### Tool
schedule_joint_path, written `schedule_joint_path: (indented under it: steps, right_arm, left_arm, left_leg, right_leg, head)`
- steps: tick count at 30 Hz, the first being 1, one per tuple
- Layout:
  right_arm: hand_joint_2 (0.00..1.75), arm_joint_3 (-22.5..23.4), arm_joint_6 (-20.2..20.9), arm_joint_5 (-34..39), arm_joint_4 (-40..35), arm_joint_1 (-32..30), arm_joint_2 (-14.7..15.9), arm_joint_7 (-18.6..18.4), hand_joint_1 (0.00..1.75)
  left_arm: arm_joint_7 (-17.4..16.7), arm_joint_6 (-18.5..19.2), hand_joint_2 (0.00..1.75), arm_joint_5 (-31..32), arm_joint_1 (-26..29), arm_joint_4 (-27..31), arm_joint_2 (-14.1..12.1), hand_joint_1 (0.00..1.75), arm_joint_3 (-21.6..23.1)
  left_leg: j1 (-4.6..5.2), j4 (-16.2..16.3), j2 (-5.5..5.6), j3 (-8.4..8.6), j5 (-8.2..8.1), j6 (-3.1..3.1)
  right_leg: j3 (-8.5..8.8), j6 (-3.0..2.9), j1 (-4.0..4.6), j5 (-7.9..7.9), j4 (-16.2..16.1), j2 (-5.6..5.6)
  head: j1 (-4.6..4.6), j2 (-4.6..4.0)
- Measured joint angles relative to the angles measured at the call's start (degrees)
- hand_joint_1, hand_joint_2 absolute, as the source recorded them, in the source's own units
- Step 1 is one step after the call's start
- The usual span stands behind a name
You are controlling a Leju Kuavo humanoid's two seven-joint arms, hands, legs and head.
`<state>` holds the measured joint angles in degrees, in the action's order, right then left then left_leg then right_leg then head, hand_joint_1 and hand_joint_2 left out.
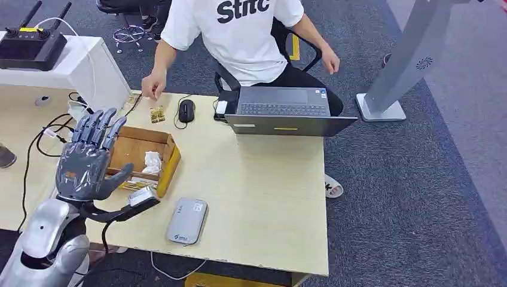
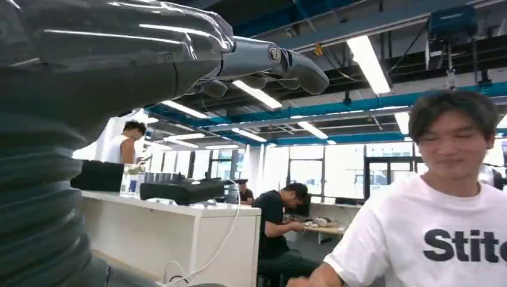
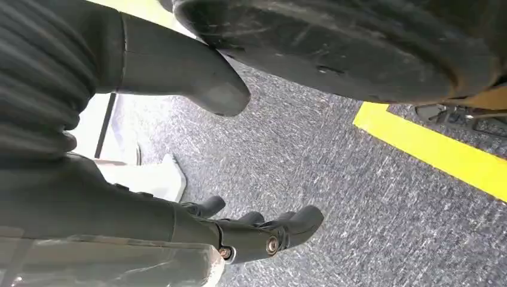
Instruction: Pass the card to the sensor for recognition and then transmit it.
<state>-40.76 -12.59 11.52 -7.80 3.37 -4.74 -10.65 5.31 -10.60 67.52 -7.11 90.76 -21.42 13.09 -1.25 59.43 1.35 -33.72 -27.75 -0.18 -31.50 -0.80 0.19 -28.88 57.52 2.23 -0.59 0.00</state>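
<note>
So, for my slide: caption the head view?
Left robot hand raised open above cardboard box, grey card reader nearby.

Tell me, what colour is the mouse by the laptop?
Black; the mouse shows best in the head view.

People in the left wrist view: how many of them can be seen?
3. One in a white printed T-shirt sits closest; one in black bends over a desk behind; one in white stands far back. Others may be hidden behind the left hand.
</note>
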Motion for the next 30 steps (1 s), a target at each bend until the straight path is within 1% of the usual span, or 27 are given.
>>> schedule_joint_path:
  steps: [5,7,10,15,22,30]
  right_arm:
    - [1.75,0.0,0.02,0.09,0.09,-0.69,0.0,0.31,0.0]
    - [1.75,0.0,0.04,0.09,0.09,-0.85,0.0,0.29,0.0]
    - [1.75,0.0,0.09,0.07,0.09,-0.9,0.0,0.13,0.0]
    - [1.75,0.0,0.15,-0.07,0.09,-0.94,-0.04,-0.35,0.0]
    - [1.75,-0.11,0.18,-0.31,0.09,-1.02,-0.15,-0.96,0.0]
    - [1.75,-0.72,0.55,-0.44,0.09,-1.09,-0.15,-1.35,0.0]
  left_arm:
    - [0.13,1.42,1.75,-1.16,4.65,5.91,-2.99,0.0,-0.02]
    - [-0.04,1.88,1.75,-1.73,6.23,7.42,-3.91,0.0,-0.04]
    - [-0.37,2.03,1.75,-1.97,7.95,8.21,-4.52,0.0,-0.18]
    - [-0.77,1.97,1.75,-1.75,9.46,7.99,-4.19,0.0,-0.35]
    - [-3.28,1.46,1.75,0.65,10.83,4.93,-2.27,0.0,-1.03]
    - [-3.96,1.35,1.75,1.24,11.14,2.87,-0.96,0.0,-1.57]
  left_leg:
    - [0.0,0.0,0.01,0.0,0.0,0.0]
    - [0.0,0.0,0.01,0.0,0.0,0.0]
    - [0.0,0.0,0.01,0.01,0.0,0.0]
    - [0.01,0.0,0.03,0.01,0.0,0.0]
    - [0.01,0.0,0.03,0.02,0.0,0.0]
    - [0.01,0.0,0.04,0.01,0.0,0.0]
  right_leg:
    - [0.01,0.0,0.0,0.0,0.0,-0.01]
    - [0.01,0.0,0.0,0.0,0.0,-0.02]
    - [0.01,0.0,0.0,0.0,0.0,-0.03]
    - [0.02,0.0,0.0,0.0,0.0,-0.06]
    - [0.03,0.0,0.0,0.0,0.0,-0.06]
    - [0.03,0.0,0.0,0.0,0.0,-0.07]
  head:
    - [0.0,0.0]
    - [0.0,0.0]
    - [0.0,0.0]
    - [0.0,0.0]
    - [-0.02,0.0]
    - [0.0,0.0]
